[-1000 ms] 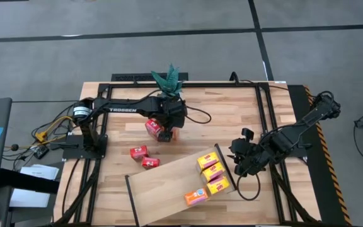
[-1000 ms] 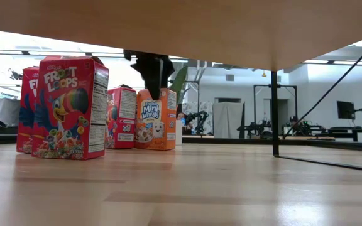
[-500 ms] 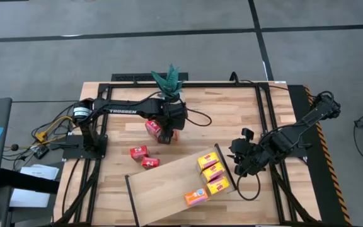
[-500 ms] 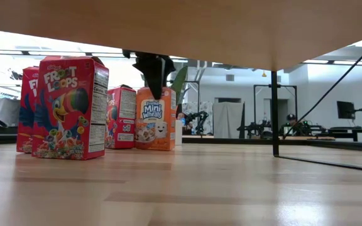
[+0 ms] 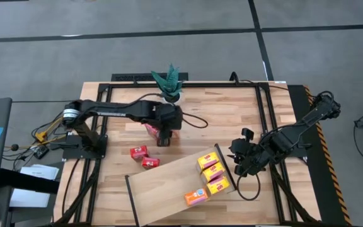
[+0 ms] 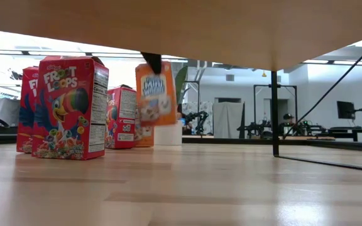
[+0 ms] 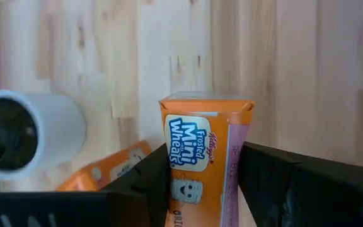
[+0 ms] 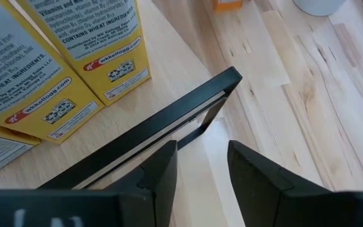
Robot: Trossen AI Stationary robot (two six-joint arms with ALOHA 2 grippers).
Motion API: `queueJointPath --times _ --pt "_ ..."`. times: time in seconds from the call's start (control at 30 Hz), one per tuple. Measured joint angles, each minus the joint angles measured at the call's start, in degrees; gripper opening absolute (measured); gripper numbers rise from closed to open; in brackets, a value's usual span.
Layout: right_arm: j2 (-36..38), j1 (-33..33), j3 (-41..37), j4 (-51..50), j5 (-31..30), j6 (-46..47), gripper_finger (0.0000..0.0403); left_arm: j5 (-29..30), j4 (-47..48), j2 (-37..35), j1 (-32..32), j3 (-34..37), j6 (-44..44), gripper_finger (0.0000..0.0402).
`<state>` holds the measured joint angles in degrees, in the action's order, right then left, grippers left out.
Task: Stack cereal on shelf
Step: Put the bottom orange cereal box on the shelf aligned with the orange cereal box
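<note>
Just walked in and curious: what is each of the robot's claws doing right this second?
Left gripper: closed on an orange cereal box, lifted off the table.
Right gripper: open, holding nothing, beside the shelf rail.

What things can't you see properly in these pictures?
- Mini-Wheats box: lower part cut off by the picture's bottom edge in the left wrist view; blurred in the low view.
- Second orange box: mostly hidden behind the finger, left wrist view.
- Yellow boxes: cut off by the right wrist picture's edge.
- Shelf: only its underside shows, low view.
</note>
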<state>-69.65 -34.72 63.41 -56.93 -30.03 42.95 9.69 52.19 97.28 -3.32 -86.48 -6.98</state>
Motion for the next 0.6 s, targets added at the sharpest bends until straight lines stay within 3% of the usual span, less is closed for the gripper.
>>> queueJointPath --times 0.43,0.6 --pt "0.0 0.0 0.01 0.03 -0.01 0.03 0.0164 -0.21 0.06 -19.79 8.81 -0.03 29.96 0.0145" --pt "0.0 0.0 0.01 0.02 -0.01 0.03 0.0162 -0.41 -6.22 -24.43 14.38 -0.04 38.91 0.0145"
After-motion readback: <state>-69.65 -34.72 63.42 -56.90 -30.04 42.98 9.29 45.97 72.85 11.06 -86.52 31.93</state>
